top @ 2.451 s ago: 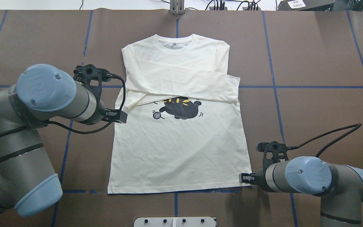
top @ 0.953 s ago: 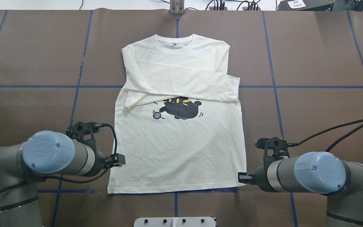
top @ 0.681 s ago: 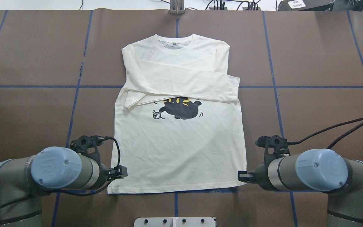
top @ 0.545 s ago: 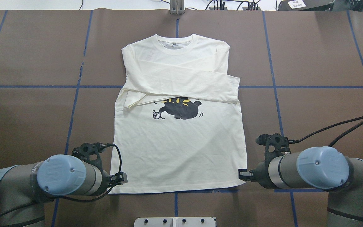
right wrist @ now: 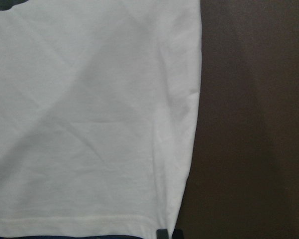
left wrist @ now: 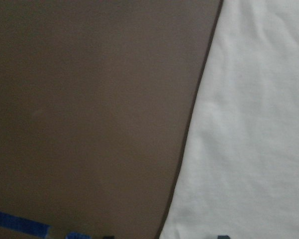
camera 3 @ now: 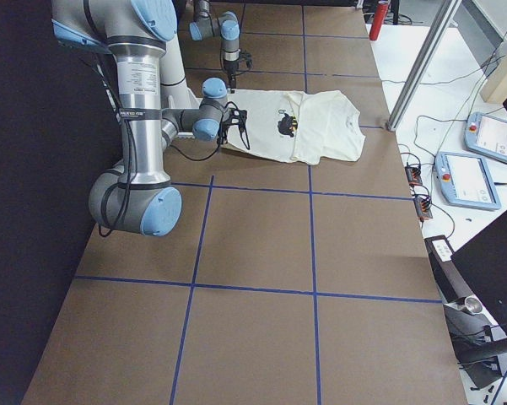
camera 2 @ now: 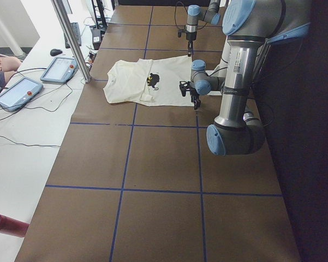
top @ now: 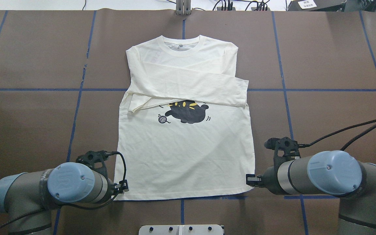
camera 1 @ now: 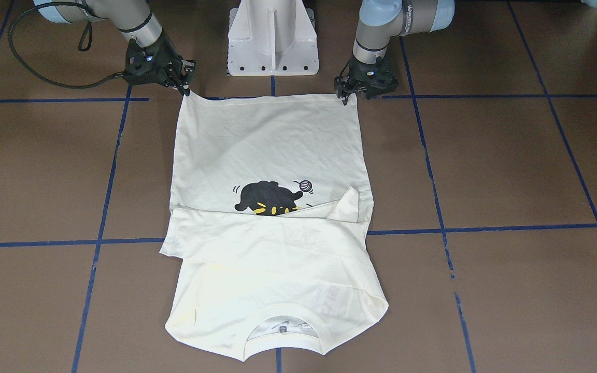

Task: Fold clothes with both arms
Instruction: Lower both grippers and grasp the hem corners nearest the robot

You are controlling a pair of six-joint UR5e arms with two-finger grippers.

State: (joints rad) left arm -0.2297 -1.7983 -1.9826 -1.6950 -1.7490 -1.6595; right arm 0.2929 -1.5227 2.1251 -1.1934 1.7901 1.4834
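The cream shirt (top: 184,156) lies flat on the brown table, neckline away from me, its sleeves folded across the chest above the black cat print (top: 186,112). My left gripper (top: 125,188) (camera 1: 347,97) sits at the hem's left corner. In the left wrist view its fingertips (left wrist: 222,237) stand wide apart across the shirt's edge (left wrist: 189,149), open. My right gripper (top: 250,180) (camera 1: 185,89) is shut on the hem's right corner, which is drawn to a point. The right wrist view shows that hem corner (right wrist: 174,219).
The white pedestal base (camera 1: 272,36) stands just behind the hem between both arms. Blue tape lines (top: 73,130) cross the table. Two control tablets (camera 2: 57,68) and a metal post (camera 2: 71,38) are on the white bench past the far edge.
My left arm swept from beside the folded sleeve down the shirt's side to the hem corner. The right gripper stayed at its corner and rose slightly, drawing that corner a little inward.
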